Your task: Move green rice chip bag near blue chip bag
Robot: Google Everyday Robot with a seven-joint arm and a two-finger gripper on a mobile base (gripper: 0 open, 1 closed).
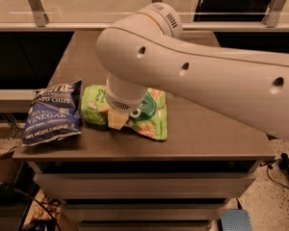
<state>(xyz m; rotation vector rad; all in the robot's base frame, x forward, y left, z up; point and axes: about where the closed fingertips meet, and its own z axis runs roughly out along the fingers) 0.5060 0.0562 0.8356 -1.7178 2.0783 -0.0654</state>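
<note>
1. Your gripper (117,119) is down at the desk (212,131), under the white wrist of the arm (207,71), which sweeps in from the right and fills much of your view.
2. The wrist hides most of the gripper. Only a tan part shows below the ribbed collar, so you cannot tell whether it is open, closed or holding anything.
3. That tan part sits at the middle of the green rice chip bag (153,121). From this angle you cannot tell whether it touches the bag.
4. The green rice chip bag lies flat on the desk near the middle of its front half. Its dark green round logo and the chip pictures face up.
5. The blue chip bag (53,113) lies flat near the desk's front left corner, white "VINEGAR" lettering up.
6. You see the paler left end of the green rice chip bag (92,107), just beside the blue chip bag's right edge. The wrist covers where it meets the rest of the bag.
</note>
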